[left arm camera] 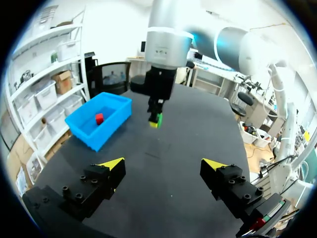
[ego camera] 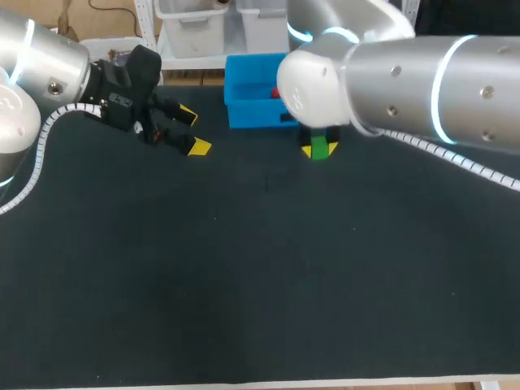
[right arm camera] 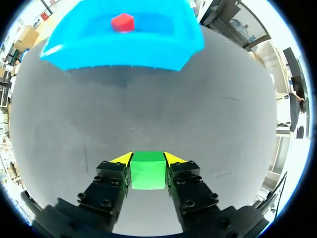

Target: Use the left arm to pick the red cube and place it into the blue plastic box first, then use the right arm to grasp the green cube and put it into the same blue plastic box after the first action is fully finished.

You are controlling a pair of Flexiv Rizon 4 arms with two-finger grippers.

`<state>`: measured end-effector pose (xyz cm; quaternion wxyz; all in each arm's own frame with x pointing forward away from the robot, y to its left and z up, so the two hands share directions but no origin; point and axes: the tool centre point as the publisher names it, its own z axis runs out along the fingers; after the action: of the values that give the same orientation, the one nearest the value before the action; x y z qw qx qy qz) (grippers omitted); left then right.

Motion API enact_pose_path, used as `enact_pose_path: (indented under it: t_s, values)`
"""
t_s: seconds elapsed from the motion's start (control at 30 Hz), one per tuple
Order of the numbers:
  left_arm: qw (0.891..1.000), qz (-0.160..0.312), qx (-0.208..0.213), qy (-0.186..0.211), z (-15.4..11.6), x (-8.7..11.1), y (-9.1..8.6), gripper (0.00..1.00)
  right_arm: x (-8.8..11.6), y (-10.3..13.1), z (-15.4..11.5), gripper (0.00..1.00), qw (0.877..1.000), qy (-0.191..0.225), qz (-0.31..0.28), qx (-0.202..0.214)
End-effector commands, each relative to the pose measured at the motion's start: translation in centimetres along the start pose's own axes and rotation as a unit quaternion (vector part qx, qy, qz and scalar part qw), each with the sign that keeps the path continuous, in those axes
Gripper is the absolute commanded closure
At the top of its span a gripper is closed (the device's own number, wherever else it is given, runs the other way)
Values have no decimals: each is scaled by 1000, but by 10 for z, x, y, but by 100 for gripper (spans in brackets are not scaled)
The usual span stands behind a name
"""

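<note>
— Right pincer (right arm camera: 147,159): what does it grip?
— Your two yellow tips sit narrowly parted, pressed on both sides of the small green cube (right arm camera: 147,172), up above the black table mat (right arm camera: 148,109) near the blue plastic box (right arm camera: 119,54).
— How should I carry it?
— Lift straight, clear the near wall, and release over the middle, away from the small red cube (right arm camera: 122,22) lying inside.
— Left pincer (left arm camera: 163,164)?
— Spread wide, empty, well apart from the box.

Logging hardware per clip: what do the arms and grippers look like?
The left arm and right arm are thick silver-grey cylinders with glowing light-blue rings and white coiled cables. The left gripper and right gripper are black and blocky, with yellow wedge-shaped fingertips.
</note>
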<state>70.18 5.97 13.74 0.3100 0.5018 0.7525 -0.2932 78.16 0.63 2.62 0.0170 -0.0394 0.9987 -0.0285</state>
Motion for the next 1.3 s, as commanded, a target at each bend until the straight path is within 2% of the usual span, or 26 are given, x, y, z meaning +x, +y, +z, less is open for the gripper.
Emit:
enact_pose_path:
  t_s: [0.03, 0.33, 0.57, 0.6, 0.73, 0.93, 1.17, 1.3]
  values:
    - [1000, 0, -1, 1, 0, 0, 0, 0, 9, -13, -36, 100, 1000, -25, 2, 3]
    - [1000, 0, -1, 1, 0, 0, 0, 0, -22, -22, -109, 100, 996, -81, -27, 26]
    - [1000, 0, -1, 1, 0, 0, 0, 0, -41, -19, -144, 100, 992, -113, -55, 24]
    - [1000, 0, -1, 1, 0, 0, 0, 0, -44, -19, -147, 100, 991, -120, -59, 18]
    - [1000, 0, -1, 1, 0, 0, 0, 0, -56, -23, -157, 100, 982, -165, -58, -68]
    - [1000, 0, -1, 1, 0, 0, 0, 0, -76, -29, -165, 100, 962, -220, -74, -142]
    - [1000, 0, -1, 1, 0, 0, 0, 0, -108, -38, -172, 100, 948, -247, -102, -173]
    - [1000, 0, -1, 1, 0, 0, 0, 0, -126, -38, -173, 100, 945, -249, -119, -174]
